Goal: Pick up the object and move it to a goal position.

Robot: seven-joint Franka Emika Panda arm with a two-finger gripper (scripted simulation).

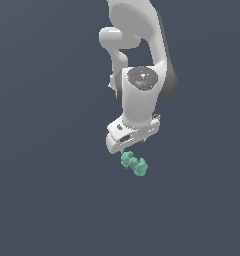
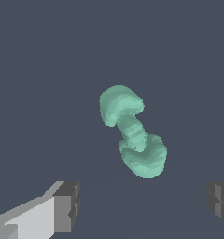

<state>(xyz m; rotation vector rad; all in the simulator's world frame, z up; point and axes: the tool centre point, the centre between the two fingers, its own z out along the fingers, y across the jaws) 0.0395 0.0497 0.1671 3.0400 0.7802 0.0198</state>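
The object point(image 1: 134, 164) is a small teal-green knobbly lump, two rounded blobs joined by a narrow ribbed neck, lying on the flat dark grey ground. In the wrist view the object point(image 2: 132, 133) fills the middle of the picture. My white gripper point(image 1: 133, 150) hangs short of it, toward the arm's base, pointing down, with the fingertips not yet over it. The gripper point(image 2: 144, 205) is open: its two grey fingertips point(image 2: 67, 207) stand far apart, wider than the object, and nothing is between them. The object is beyond the tips, not touched.
The arm's white links point(image 1: 137, 55) rise behind the gripper toward the top of the exterior view. The plain dark grey ground point(image 1: 47, 200) surrounds the object. No goal marker shows.
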